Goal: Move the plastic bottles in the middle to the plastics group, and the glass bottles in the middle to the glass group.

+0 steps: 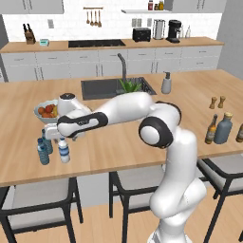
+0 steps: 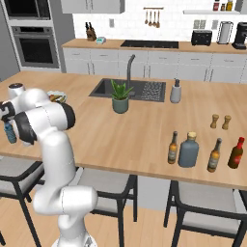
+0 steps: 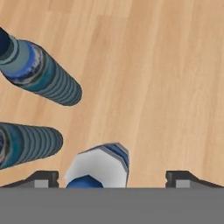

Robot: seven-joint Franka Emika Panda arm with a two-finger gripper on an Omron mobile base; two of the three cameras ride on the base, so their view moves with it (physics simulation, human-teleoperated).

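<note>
On the worktop (image 1: 123, 142), the blue-capped white bottle (image 1: 63, 151) stands beside two blue bottles (image 1: 43, 151), fingers (image 3: 112, 177) spread apart around it; a bowl (image 1: 40, 114) holds fruit (image 1: 47, 110).

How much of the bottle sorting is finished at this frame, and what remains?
Done: the blue-capped white plastic bottle stands on the counter beside the two blue-tinted bottles.
In hand: nothing; the gripper is open, its fingertips spread either side of that bottle without clamping it.
Left: no bottle to move; the grey-blue bottle and the slim amber bottle beside it stand on the counter with the other glass bottles.
</note>
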